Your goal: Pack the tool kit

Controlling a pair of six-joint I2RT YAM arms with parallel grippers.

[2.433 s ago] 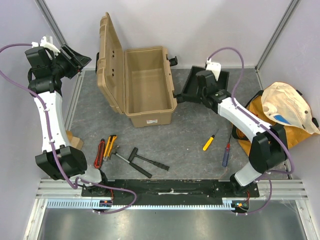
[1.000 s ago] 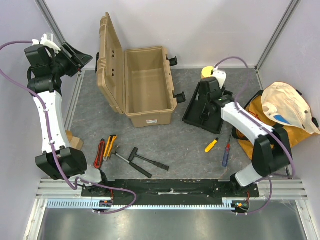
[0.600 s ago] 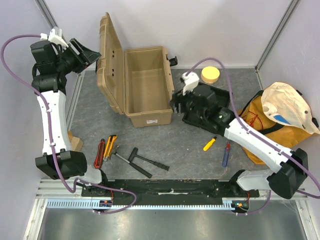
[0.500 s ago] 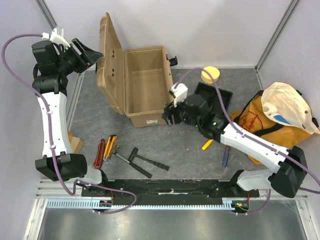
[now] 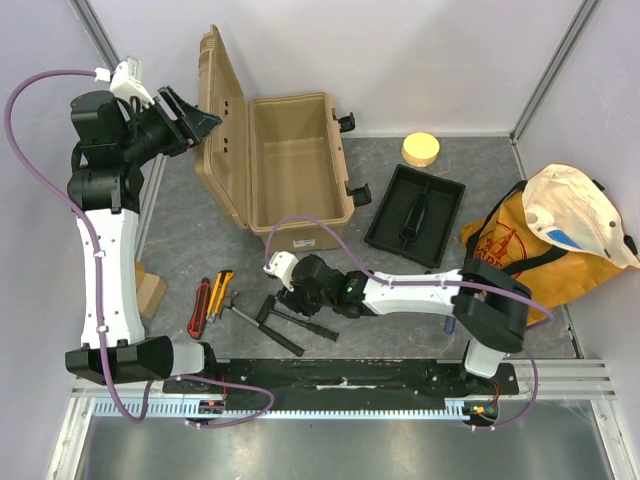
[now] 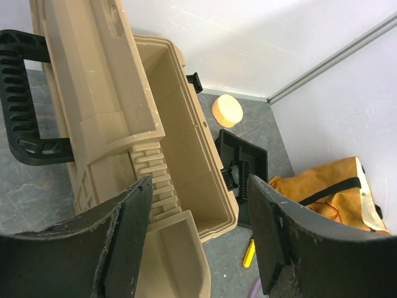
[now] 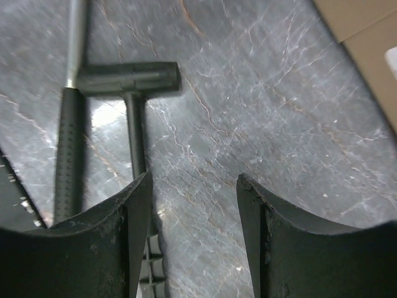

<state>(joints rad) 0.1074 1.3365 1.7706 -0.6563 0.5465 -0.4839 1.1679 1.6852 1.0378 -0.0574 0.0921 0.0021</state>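
Note:
The tan toolbox (image 5: 295,170) stands open, its lid (image 5: 222,110) upright; its inside (image 6: 186,136) holds nothing. The black inner tray (image 5: 415,215) lies on the floor to its right and also shows in the left wrist view (image 6: 245,171). My right gripper (image 5: 292,300) is open and empty, low over the floor beside a black hammer (image 5: 315,328). In the right wrist view its fingers (image 7: 195,236) frame bare floor, with the hammer head (image 7: 127,77) just left. My left gripper (image 5: 195,122) is open beside the lid's top; in the left wrist view it (image 6: 201,236) holds nothing.
Red and yellow hand tools (image 5: 210,300) and a second black-gripped tool (image 7: 68,155) lie front left. A yellow screwdriver (image 6: 248,253) lies right of the toolbox. A round yellow disc (image 5: 422,150) sits at the back. An orange-yellow bag (image 5: 560,235) fills the right side.
My right arm left the black tray on the floor to the right of the toolbox and swung to the front left, down over the hammer. My left gripper moved right toward the lid.

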